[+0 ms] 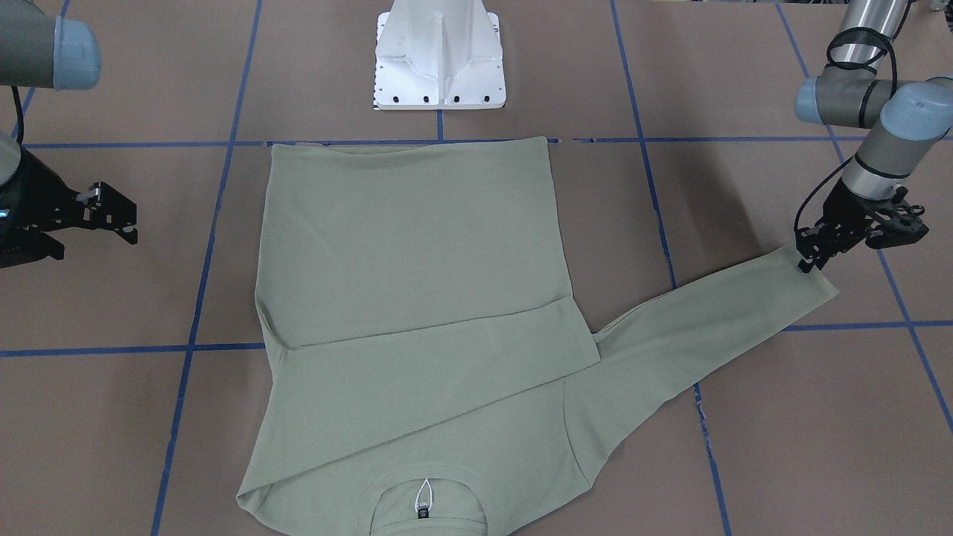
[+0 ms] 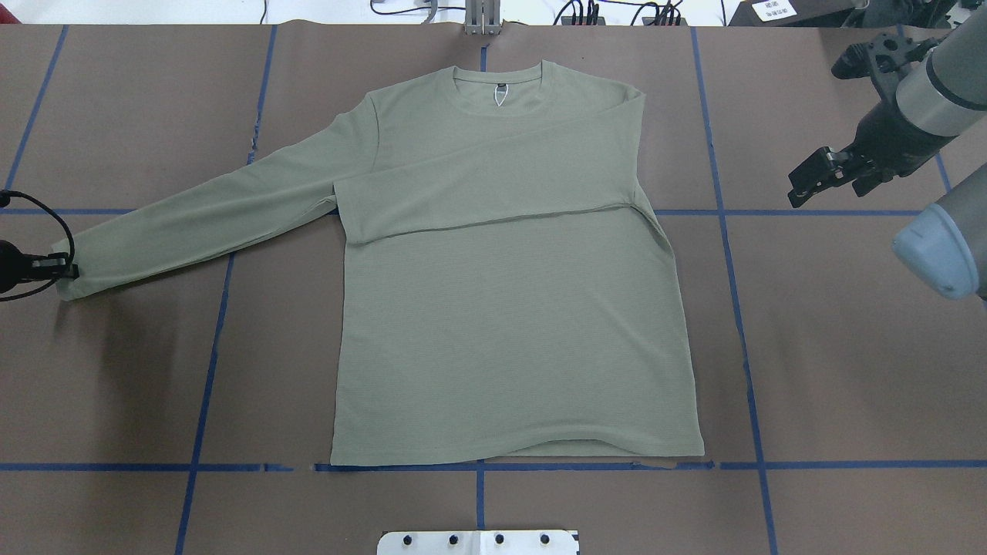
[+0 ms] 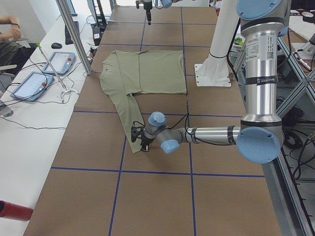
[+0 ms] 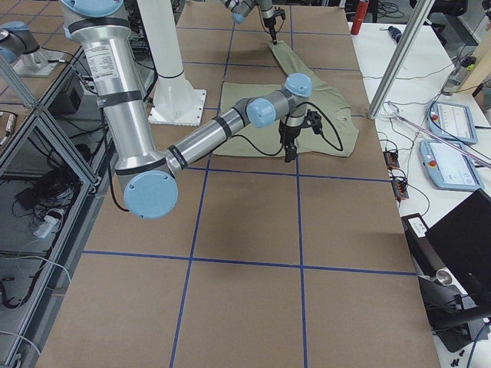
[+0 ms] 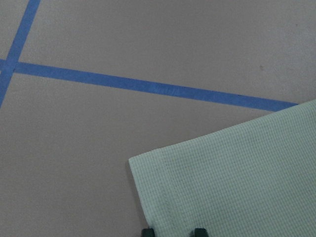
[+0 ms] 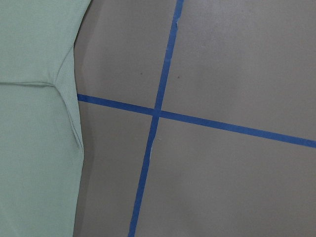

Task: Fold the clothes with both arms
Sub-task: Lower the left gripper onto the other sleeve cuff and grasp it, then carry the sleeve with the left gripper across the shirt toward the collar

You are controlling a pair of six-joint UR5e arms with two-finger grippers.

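The sage-green knit shirt (image 2: 509,308) lies flat in the middle of the brown, matte table (image 2: 848,370). Seen from over the robot's shoulders, its round neckline is at 12 o'clock and its straight hem at 6 o'clock. The fabric is a fine waffle-like rib, soft and unwrinkled. Blue tape (image 2: 848,465) marks the tabletop into big squares.

One long sleeve (image 2: 493,185) is folded across the chest in a broad slanting band, and its edge makes a crisp line over the body. The other sleeve (image 2: 208,220) stretches out from the shoulder towards 8 o'clock, tapering to a stitched cuff (image 5: 227,182). A small dark label (image 2: 500,94) with a white loop sits inside the collar.

The left gripper (image 1: 808,259) is down at that cuff, at the shirt's 9 o'clock, with its black tip touching the end of the sleeve. From its wrist camera only two dark fingertips (image 5: 199,231) peek in at the bottom edge with cuff fabric between them (too little shows, so I cannot tell whether they pinch the cloth or merely straddle it).

The right gripper (image 2: 819,176) hangs well apart from the shirt, out at about 2 o'clock over bare table, with its jaws spread and nothing between them.

The white, ribbed metal pedestal (image 1: 439,67) stands just beyond the hem at 6 o'clock.
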